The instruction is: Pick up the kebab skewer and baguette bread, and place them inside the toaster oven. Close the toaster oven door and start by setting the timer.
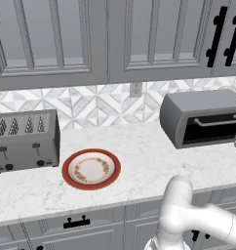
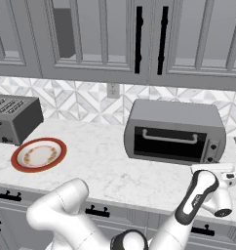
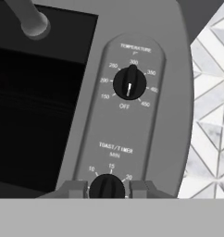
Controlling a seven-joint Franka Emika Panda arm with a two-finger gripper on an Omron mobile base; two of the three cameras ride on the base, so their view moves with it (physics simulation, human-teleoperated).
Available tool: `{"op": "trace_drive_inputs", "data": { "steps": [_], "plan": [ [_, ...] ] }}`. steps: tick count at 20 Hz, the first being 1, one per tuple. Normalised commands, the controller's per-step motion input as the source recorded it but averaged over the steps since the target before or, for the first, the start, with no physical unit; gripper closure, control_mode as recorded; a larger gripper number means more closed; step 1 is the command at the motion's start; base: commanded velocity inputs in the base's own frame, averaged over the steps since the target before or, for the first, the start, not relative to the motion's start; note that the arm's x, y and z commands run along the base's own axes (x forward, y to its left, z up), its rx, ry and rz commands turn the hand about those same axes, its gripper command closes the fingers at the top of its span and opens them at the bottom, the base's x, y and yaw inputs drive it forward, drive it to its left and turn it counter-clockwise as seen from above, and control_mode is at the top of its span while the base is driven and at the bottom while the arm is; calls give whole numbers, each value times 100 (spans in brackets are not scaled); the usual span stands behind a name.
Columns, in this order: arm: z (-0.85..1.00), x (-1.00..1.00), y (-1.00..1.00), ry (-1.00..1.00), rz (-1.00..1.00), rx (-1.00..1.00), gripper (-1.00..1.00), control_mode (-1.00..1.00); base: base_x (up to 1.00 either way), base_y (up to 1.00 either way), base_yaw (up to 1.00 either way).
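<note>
I've got the hand right up at the toaster oven [image 2: 174,132], which sits on the marble desk [image 1: 139,161] against the tiled wall, to the right of the red-rimmed plate [image 1: 91,169] and the slotted silver toaster [image 1: 25,140]. The toaster oven door [image 1: 212,128] is closed, its silver bar handle [image 2: 169,137] running across the dark glass. In the hand view I'm looking straight at the control panel: the temperature knob [image 3: 129,83] above, the timer knob [image 3: 107,187] below. My fingers [image 3: 72,189] sit on either side of that timer knob, open around it. In the right base view the arm bends up from below the desk edge, with the gripper [image 2: 213,171] at the oven's lower right corner. The plate looks bare; I can't make out the skewer or the bread through the dark glass.
</note>
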Motion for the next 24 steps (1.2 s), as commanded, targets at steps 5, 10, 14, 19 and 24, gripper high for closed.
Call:
{"op": "trace_drive_inputs", "data": {
  "steps": [5, 10, 14, 19, 24],
  "plan": [
    [0, 0, 0, 0, 4, 2, 100, -100, 0, 0, 0],
    [0, 0, -1, -3, 10, 9, 100, -100, 0, 0, 0],
    [0, 0, -1, -2, 5, 17, 100, -100, 0, 0, 0],
    [0, 0, 0, 0, 0, 22, 100, -100, 0, 0, 0],
    [2, 0, 0, 0, 0, 21, 100, -100, 0, 0, 0]
  ]
}}
